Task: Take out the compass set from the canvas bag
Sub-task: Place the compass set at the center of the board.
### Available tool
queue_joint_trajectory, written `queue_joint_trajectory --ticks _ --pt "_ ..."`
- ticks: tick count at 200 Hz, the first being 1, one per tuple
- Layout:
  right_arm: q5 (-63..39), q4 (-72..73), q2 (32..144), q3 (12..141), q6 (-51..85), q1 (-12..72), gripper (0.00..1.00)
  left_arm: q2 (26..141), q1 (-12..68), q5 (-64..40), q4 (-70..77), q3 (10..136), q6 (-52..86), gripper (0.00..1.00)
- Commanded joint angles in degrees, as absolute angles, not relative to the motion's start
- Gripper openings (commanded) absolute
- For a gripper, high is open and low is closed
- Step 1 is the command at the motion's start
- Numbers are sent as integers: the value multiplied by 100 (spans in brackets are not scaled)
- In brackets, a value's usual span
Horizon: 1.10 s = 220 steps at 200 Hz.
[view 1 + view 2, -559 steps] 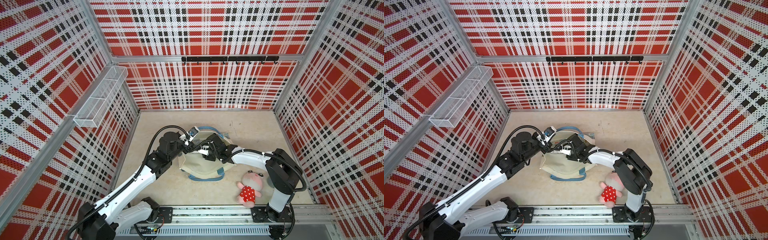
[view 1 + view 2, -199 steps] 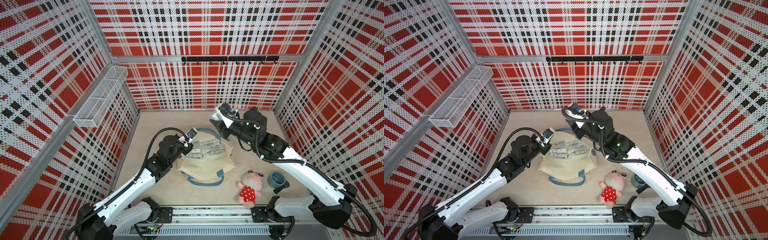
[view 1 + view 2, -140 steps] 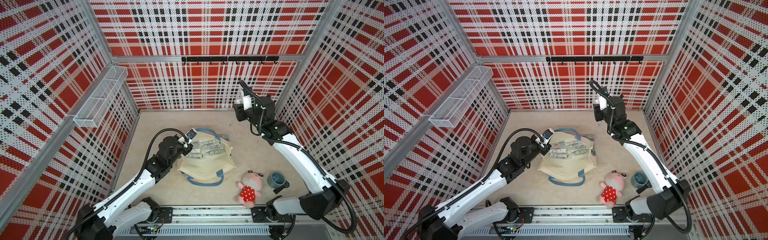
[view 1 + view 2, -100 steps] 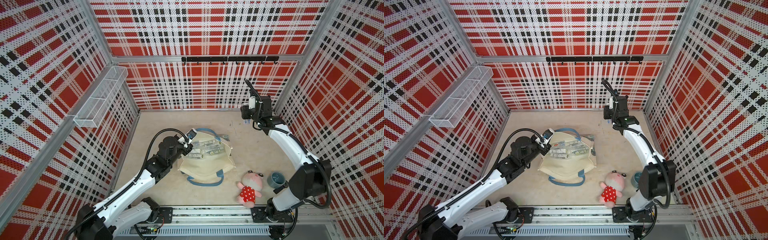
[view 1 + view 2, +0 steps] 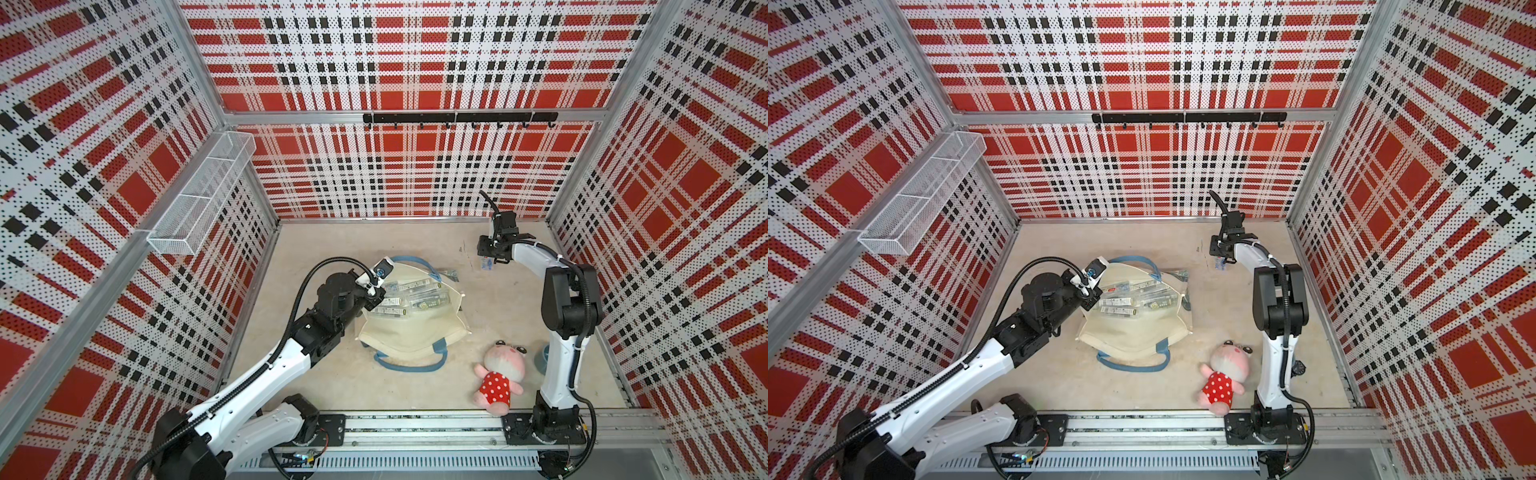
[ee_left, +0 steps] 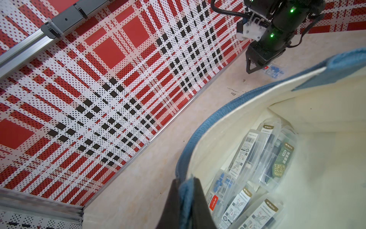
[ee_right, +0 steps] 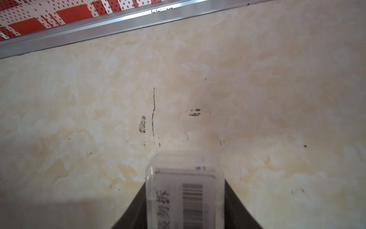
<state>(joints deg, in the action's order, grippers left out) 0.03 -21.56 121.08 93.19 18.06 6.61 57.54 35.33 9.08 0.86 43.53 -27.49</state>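
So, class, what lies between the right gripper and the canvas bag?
Only bare tabletop with faint dark scuffs, shown in both top views, separates the right gripper from the canvas bag.

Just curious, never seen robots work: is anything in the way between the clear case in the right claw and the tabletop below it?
Nothing visible. The right gripper holds the compass set low over bare table bearing only scuff marks; the canvas bag and plush toy lie well aside.
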Motion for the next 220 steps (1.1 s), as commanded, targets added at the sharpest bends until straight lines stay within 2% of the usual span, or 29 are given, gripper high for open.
queue_joint_trajectory --ticks 1,38,141,182,220 --pt "-29 -2254 12390 9652 1866 632 39 5621 3519 944 721 4416 -2804 0" --pt "-26 -2584 12808 10027 1747 631 44 5642 3529 885 721 4430 -2795 0" --pt "-53 -2807 13450 10470 1731 627 50 5660 3551 832 721 4425 -2747 0" --pt "9 -2847 13397 10452 1749 632 56 5668 3567 831 721 4427 -2741 0" --pt "13 -2861 13327 10453 1784 633 57 5660 3568 820 721 4421 -2748 0"
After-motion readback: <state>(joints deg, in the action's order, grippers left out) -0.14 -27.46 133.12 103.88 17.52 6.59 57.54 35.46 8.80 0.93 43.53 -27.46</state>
